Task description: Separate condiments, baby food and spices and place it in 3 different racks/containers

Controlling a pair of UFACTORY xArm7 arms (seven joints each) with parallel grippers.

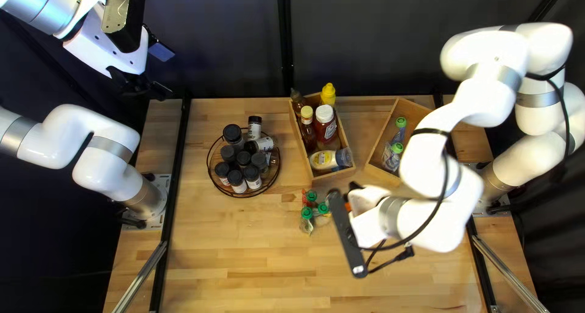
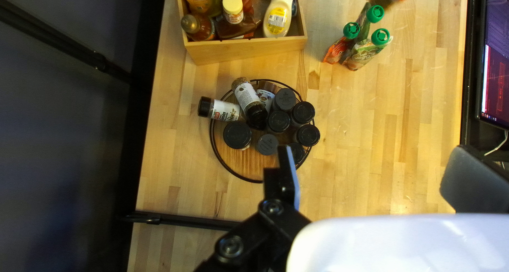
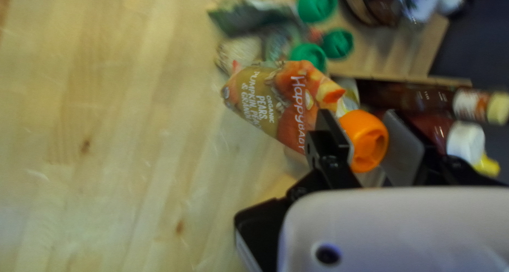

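I have my right claw pinching an orange-capped pouch over the table, near three green-capped ones. Beyond, spice jars crowd the round rack, and condiment bottles stand or lie in a wooden box. Farthest, my left claw is spread wide.

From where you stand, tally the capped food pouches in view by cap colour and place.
Dark-green-capped soft pouches on the pale wooden table: 3
Lighter-green-capped soft pouches in the small wooden box: 2
Orange-capped, orange-and-gold pouch in my right gripper: 1
Total: 6
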